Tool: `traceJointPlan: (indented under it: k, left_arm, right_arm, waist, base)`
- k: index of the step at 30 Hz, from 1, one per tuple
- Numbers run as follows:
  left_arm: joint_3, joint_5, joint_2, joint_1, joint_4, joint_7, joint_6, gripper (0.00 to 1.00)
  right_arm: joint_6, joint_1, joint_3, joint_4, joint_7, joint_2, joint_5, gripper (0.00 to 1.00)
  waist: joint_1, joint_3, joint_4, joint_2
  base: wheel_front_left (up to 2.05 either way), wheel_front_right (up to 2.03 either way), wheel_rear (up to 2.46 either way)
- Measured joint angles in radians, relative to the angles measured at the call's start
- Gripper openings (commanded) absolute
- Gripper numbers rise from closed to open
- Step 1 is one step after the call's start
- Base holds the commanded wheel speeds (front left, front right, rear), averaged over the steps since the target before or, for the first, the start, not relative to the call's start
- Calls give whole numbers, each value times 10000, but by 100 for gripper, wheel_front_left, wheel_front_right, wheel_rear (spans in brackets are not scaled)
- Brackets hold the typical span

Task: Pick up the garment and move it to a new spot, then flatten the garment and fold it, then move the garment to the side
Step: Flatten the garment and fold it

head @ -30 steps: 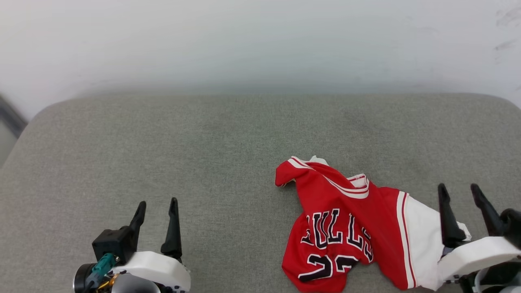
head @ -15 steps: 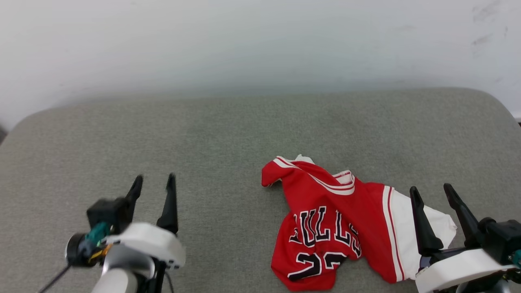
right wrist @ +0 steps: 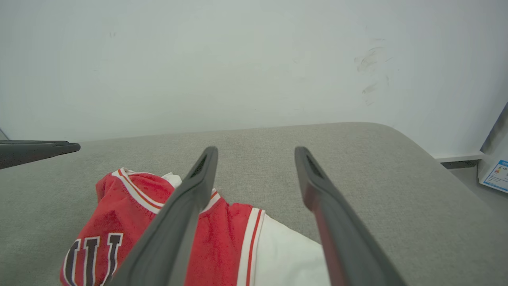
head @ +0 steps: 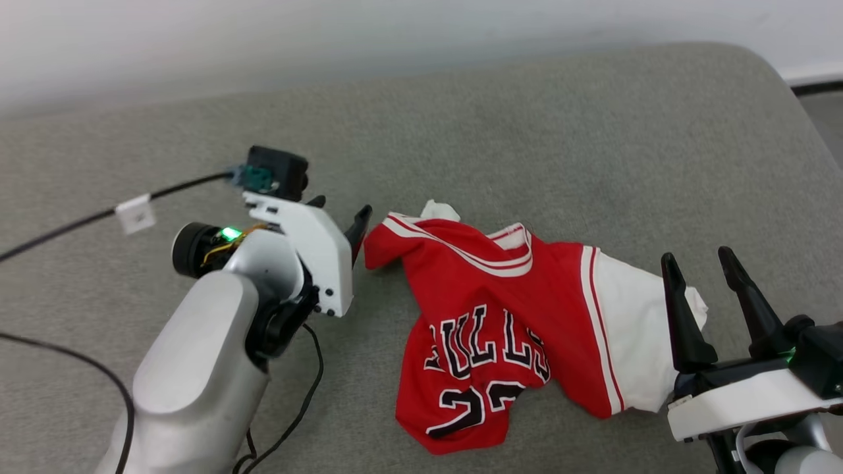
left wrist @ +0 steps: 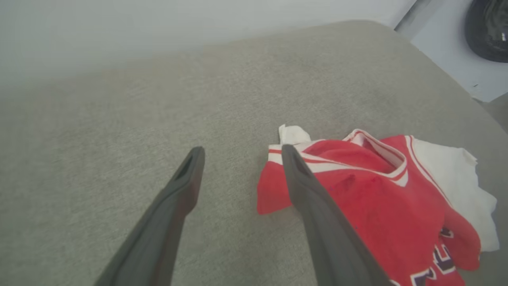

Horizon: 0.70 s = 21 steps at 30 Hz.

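Nearest the camera, at the lower right of the head view, the right gripper (head: 697,255) is seen with its 2 dark fingers spread wide and nothing between them. They are raised over the outer edge of the white sleeve (head: 632,329), and are not in contact with the cloth. Beside it, the red jersey (head: 500,296) is found crumpled on the grey cushion (head: 527,131), letters and number up, its lower hem curled under and its striped collar (head: 510,250) rucked toward the far side. At the left, the left gripper (head: 342,207) is held well above the cushion, jaws likewise released and empty, with 1 fingertip just beside the red shoulder corner (head: 382,240). In the left wrist view that finger crosses in front of the corner, but is not touching it. A black cable (head: 66,227) with a white tag (head: 135,214) is trailed across the cushion to the left of that arm. Farthest off, a pale wall (head: 263,39) is seen.

The first pick-up is judged not yet begun. Trouble could be caused by a closure made too low, whereby cushion fabric would be pinched with the cloth. A closure made too shallow could catch only 1 layer, and the jersey would slip or hang twisted. An uneven lift could result if 1 side were gripped and the other missed. The trailing cable could be dragged onto the jersey.
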<state>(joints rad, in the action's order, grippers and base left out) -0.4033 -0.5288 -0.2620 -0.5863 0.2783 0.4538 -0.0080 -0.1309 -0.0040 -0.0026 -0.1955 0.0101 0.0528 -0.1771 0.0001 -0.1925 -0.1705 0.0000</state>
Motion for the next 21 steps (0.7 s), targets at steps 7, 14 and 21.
traceJointPlan:
  k: [7, 14, 21]
  left_arm:
    - [-769, -81, 205, -1045, 1381, 1749, -458, 100]
    - [-1363, -67, 295, -1463, 2330, 2784, -713, 100]
    - [-1601, 102, 525, -1519, 2497, 1710, -886, 0]
  right_arm:
    - [0, -317, 48, 288, 222, -4, -245, 100]
    - [0, -388, 40, 631, 418, -6, -441, 100]
    - [0, -410, -176, 755, 420, -6, -510, 100]
  waist:
    - [0, -919, -516, 0]
    - [1, -1237, -829, 0]
    - [0, -1086, -733, 0]
  base:
    - [0, 0, 0]
    - [0, 0, 0]
    - [0, 0, 0]
